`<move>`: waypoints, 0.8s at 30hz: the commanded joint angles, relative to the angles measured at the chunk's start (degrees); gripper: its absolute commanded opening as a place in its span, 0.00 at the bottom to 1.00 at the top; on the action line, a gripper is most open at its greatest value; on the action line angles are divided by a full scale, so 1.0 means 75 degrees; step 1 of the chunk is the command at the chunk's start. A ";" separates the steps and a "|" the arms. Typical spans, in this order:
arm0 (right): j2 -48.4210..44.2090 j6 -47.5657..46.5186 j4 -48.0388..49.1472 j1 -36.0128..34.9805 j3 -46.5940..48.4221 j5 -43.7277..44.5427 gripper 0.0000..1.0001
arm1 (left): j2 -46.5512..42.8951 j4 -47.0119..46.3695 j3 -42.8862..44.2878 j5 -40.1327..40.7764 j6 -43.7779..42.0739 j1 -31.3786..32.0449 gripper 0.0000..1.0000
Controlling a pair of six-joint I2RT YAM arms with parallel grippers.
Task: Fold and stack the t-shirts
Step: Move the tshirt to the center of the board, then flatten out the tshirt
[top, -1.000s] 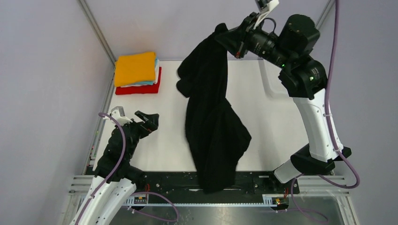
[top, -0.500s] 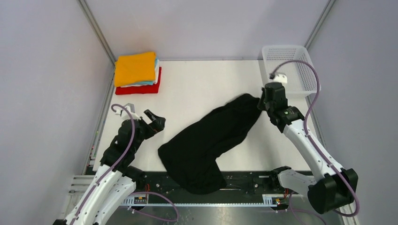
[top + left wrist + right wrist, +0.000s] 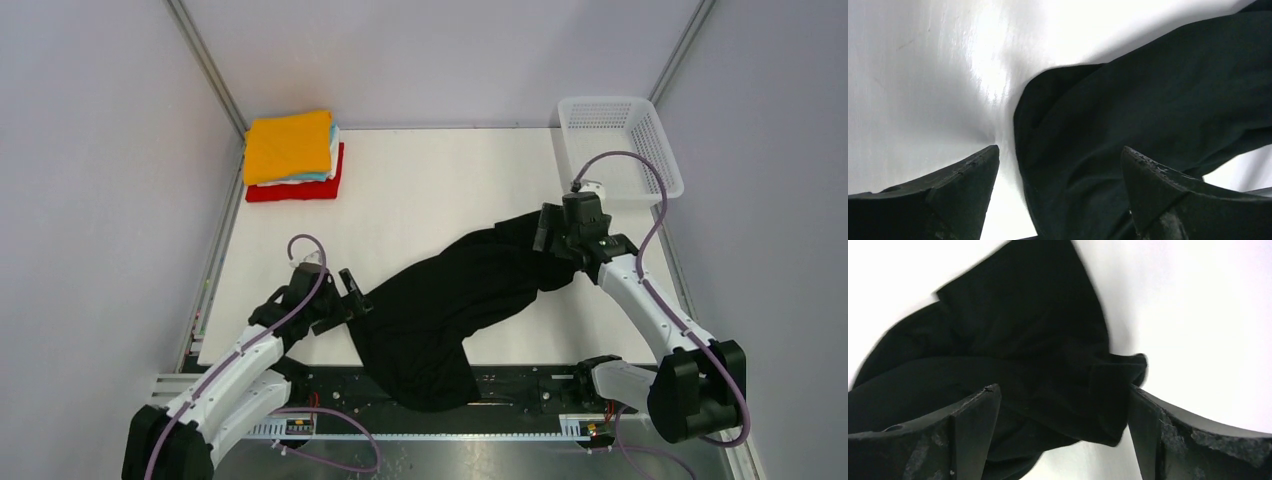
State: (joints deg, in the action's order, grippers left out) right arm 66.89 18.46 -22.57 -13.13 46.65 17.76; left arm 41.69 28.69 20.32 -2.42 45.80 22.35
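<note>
Jaws on both sides stand spread over the soft, rumpled black t-shirt (image 3: 450,295), apparently pinching nothing.

Crumpled black cloth t-shirt (image 3: 450,300) blocks the near centre; folded orange-topped shirt stack (image 3: 290,150) far left, white plastic mesh basket (image 3: 605,101) far right; bare white tabletop (image 3: 430,190) between them.

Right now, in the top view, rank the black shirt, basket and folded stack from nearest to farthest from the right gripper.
1. Black shirt, mid-table, directly under the right gripper.
2. Basket, far right corner, just beyond the gripper.
3. Folded stack, far left corner.
</note>
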 commanded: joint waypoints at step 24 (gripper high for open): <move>0.4199 -0.1991 -0.0780 -0.1109 0.2254 -0.2411 0.17 | 0.1628 -0.1178 0.0814 0.0694 -0.0255 0.0635 0.00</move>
State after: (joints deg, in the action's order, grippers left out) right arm 98.15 2.33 -25.23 -21.50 61.12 -5.28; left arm 58.67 16.99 21.93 -3.40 46.35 26.96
